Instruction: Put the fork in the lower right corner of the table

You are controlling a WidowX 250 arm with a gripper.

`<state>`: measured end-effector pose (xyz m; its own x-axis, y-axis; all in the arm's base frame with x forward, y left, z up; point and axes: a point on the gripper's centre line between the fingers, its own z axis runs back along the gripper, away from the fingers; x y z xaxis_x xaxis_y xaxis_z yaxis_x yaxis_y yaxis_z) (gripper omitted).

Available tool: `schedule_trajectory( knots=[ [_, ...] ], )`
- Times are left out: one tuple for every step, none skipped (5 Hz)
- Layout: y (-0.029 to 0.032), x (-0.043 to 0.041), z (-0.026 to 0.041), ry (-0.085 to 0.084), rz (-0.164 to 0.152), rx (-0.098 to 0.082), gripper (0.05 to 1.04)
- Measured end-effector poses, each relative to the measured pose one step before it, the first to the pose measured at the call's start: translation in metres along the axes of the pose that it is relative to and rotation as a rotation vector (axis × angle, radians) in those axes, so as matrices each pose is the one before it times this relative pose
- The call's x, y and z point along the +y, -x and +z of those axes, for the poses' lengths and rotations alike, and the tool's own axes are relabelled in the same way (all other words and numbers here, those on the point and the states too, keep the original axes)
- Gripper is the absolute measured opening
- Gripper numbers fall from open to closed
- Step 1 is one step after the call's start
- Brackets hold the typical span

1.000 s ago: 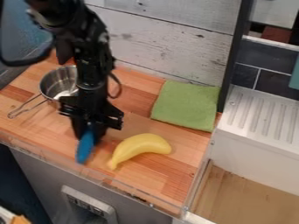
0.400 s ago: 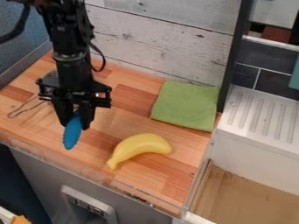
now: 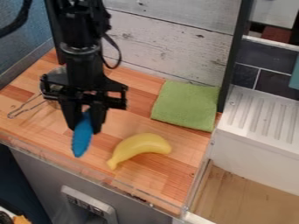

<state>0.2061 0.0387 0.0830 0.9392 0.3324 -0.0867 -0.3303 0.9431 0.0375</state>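
Note:
The gripper [image 3: 85, 121] hangs over the left part of the wooden table [image 3: 149, 175], shut on a blue object [image 3: 82, 138] whose rounded end points down toward the front edge. The upper part of that object is hidden between the fingers, and I cannot tell whether it is the fork. Its lower end is to the left of the banana.
A yellow banana [image 3: 139, 148] lies right of the gripper. A green cloth [image 3: 187, 105] is at the back right. Behind the gripper, a metal pan [image 3: 53, 103] is partly hidden, its wire handle pointing left. A clear rim runs along the front edge; a white sink [image 3: 257, 144] stands right.
The gripper first went left and up with the blue object, uncovering some table, then came back a little to the right and lower. Banana and cloth have not moved.

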Motion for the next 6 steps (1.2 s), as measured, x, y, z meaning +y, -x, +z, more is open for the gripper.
schedule_trajectory(
  knots=[
    [0.02261,-0.02165,-0.00566,0.014,-0.0625,0.0112,0.396],
    [0.02155,-0.02106,-0.01104,-0.0091,-0.0746,0.0099,0.396],
    [0.01041,-0.01716,-0.01766,-0.0186,-0.0678,0.0247,0.396],
    [0.0027,-0.01534,-0.01574,-0.0251,-0.0513,0.0267,0.396],
    [-0.00366,-0.00339,-0.01101,-0.0182,0.0128,0.0441,0.396],
    [-0.01129,0.0058,-0.00549,-0.0003,0.0303,0.0206,0.396]
  ],
)
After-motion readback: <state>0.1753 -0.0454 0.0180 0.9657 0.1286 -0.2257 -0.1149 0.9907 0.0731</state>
